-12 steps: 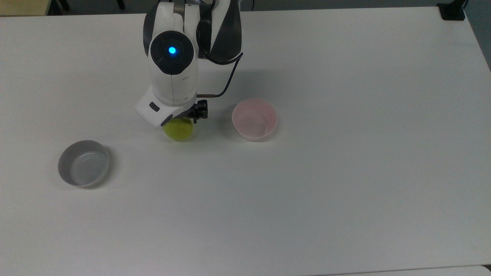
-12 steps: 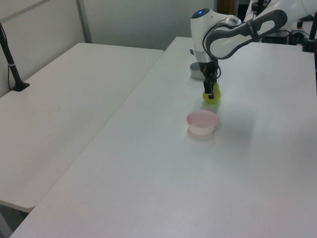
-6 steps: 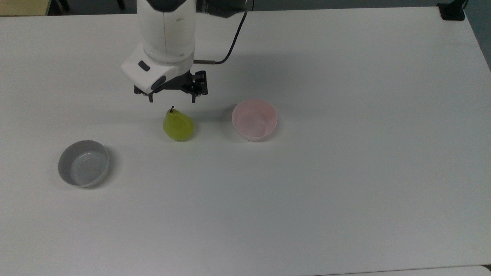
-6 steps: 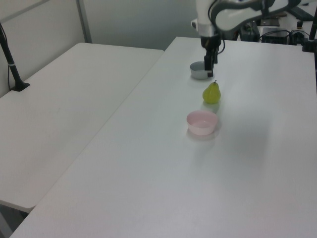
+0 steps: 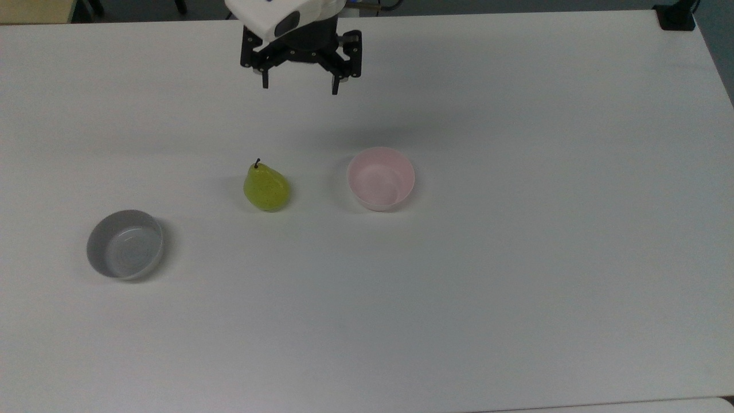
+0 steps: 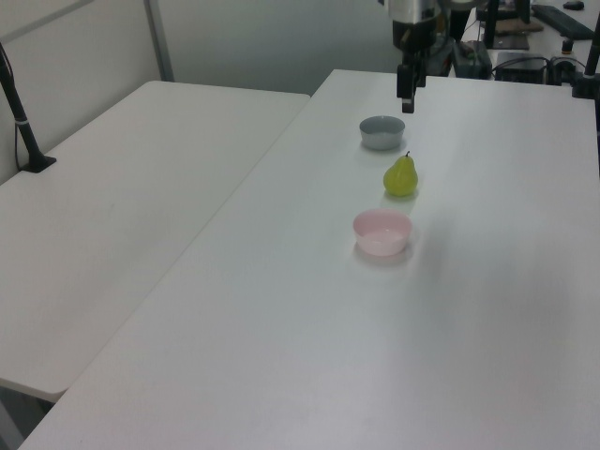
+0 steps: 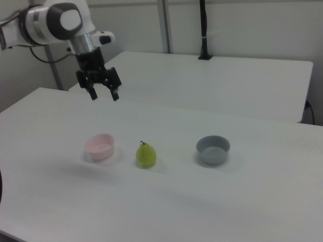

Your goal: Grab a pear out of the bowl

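The table (image 5: 516,287) is big and white, and three small things sit on it in a row. In the left view, the pink bowl (image 6: 382,232) is the closest one. It has nothing in it. Just behind it stands the pear (image 6: 400,176), upright on the table with its little dark stem pointing up. The pear is near the bowl but not touching it, and it is not inside the bowl. Behind the pear, a bit farther off, is the grey bowl (image 6: 382,132), and that one has nothing in it too.

In the top view the pear (image 5: 266,187) sits between the two bowls, with the pink bowl (image 5: 380,178) on the top view's right and the grey bowl (image 5: 124,244) well apart on the top view's left.

Farthest back, the gripper (image 5: 300,86) hangs high in the air, well away from the pear. In the right view the gripper (image 7: 104,94) has its two fingers spread wide and there is nothing between them.
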Available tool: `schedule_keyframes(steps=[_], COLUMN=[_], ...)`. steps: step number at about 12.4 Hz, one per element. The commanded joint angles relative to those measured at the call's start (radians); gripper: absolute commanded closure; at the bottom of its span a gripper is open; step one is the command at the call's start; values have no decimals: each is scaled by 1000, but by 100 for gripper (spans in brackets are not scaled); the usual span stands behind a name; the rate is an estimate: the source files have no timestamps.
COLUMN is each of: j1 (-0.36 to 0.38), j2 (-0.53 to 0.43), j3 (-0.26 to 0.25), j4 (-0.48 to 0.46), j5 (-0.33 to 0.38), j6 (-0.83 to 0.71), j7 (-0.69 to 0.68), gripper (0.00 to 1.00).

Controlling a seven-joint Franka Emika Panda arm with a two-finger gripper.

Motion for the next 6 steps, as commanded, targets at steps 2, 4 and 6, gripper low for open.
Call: schedule_keyframes(steps=[2, 4, 6], j1=[20, 23, 21], j2=[-92, -92, -92], j3=[-6, -6, -6], j4=[-40, -40, -40], j5=[86, 86, 86], j6=[-54, -65, -65], j7=[44, 43, 39], gripper=[0, 0, 0])
